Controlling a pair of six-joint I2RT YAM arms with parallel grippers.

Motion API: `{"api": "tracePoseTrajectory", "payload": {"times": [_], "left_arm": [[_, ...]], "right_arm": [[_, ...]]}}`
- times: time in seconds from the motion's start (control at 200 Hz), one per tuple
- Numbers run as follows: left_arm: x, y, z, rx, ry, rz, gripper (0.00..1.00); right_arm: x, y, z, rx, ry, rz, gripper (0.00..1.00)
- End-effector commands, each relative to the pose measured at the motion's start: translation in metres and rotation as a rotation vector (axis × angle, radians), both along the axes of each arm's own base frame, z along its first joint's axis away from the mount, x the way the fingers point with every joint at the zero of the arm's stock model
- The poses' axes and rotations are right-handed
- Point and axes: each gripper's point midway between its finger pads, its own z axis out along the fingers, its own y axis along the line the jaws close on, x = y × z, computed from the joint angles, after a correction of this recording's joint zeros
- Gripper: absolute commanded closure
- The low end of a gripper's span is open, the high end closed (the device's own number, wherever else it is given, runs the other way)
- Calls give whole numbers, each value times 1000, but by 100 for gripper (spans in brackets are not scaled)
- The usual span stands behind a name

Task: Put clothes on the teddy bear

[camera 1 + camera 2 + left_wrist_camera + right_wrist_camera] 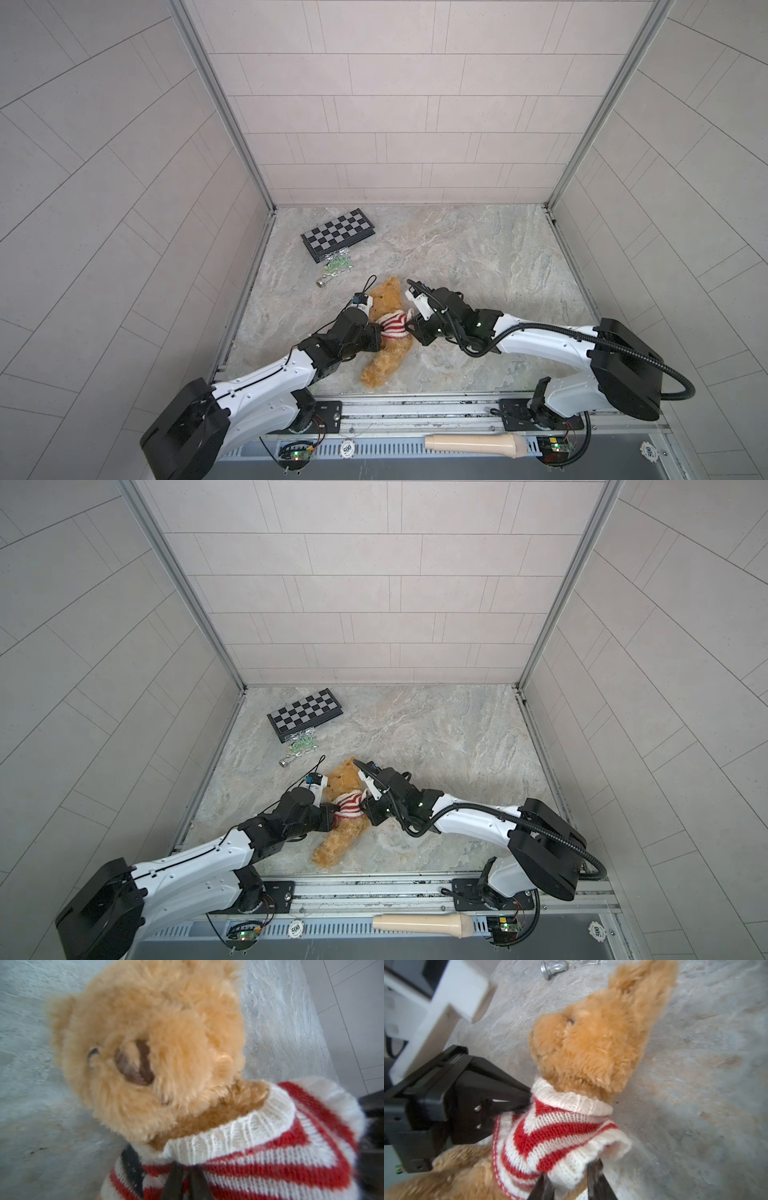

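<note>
Teddy bear [382, 361] lies flat on the table [478, 257], near the chessboard [338, 232], on the side of it that faces the robot. Long axis: head at the end nearest the chessboard, feet at the end farthest from it, slightly skewed. Face turned toward the left gripper [379, 332]. Striped sweater [394, 326]: collar round the neck, body bunched high on the chest, belly and legs bare.

Left gripper is nearly closed, pinching the knit on one flank. Right gripper [412, 328] is pinched on the white cuff on the opposite flank. In the right wrist view that cuff looks empty, with no paw showing.

Risks, as we judge them:
- Opposed pulls could stretch the knit, or one pinch could slip.
- The light bear may slide or lift with the sweater instead of the hem coming down.
- An arm could end up trapped inside.
- A fingertip could snag a loop on release.
</note>
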Motion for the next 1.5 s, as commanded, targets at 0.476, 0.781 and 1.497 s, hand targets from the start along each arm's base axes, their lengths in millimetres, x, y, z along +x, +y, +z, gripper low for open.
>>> {"api": "tracePoseTrajectory", "payload": {"times": [0.476,0.781,1.497], "left_arm": [[-22,-5,54,-210,-8,-30,53],[-23,-25,64,-329,22,-45,50],[-29,-3,-14,-120,115,3,98]], "right_arm": [[-18,26,23,138,-9,27,72],[-23,28,25,175,-7,35,73],[-1,-52,24,-10,-157,-72,77]]}}
